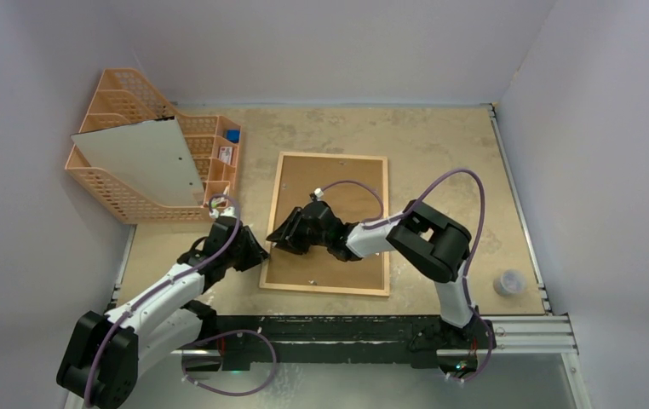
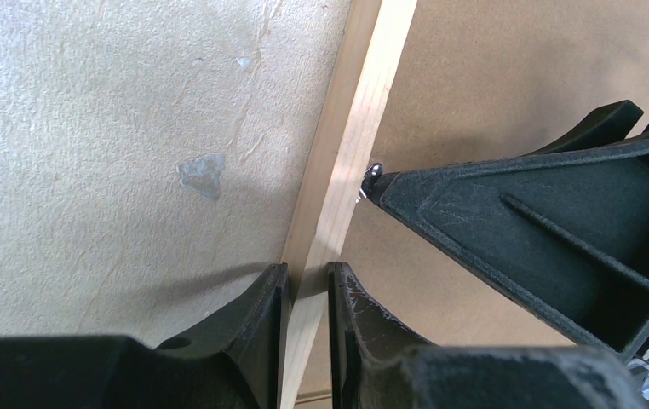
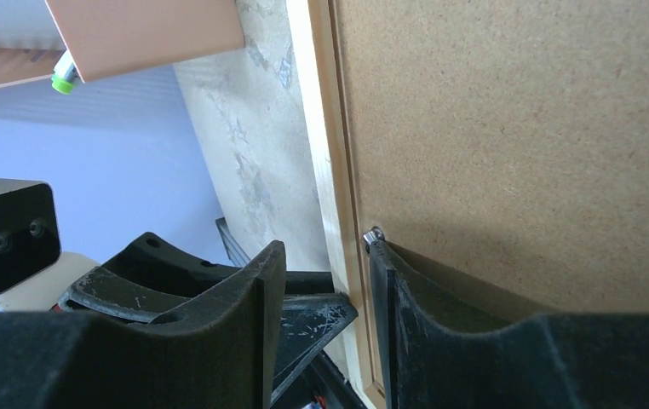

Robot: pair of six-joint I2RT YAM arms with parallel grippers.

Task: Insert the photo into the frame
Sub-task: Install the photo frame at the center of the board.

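Reaching in from the near right corner, the right arm bent sharply at its elbow and stretched leftward, low across the frame (image 1: 387,213). The frame lay flat in the middle of the surface (image 1: 440,162) with its brown backing board (image 1: 330,268) facing up. The right hand (image 1: 275,240) sat at the frame's left rail, about halfway along. In the right wrist view that hand (image 3: 321,264) stood roughly half open and held nothing. One finger hung outside the frame over the bare surface. The other rested on the backing board with its tip against a small metal clip (image 3: 374,233) at the board's edge, and the light-wood rail ran between the two.

The left arm lay low from the near left corner, angled toward the same rail, and the left hand (image 1: 261,254) met the right one almost tip to tip. In the left wrist view the left hand (image 2: 308,281) was closed to a narrow gap, its fingertips set against the rail from both sides. Just beyond, the right hand's finger (image 2: 517,221) touched the clip (image 2: 373,170).

An orange mesh organizer (image 1: 125,94) stood at the far left with a pale grey sheet (image 1: 146,158) leaning on it. A small pale cup (image 1: 508,281) sat near the right edge.
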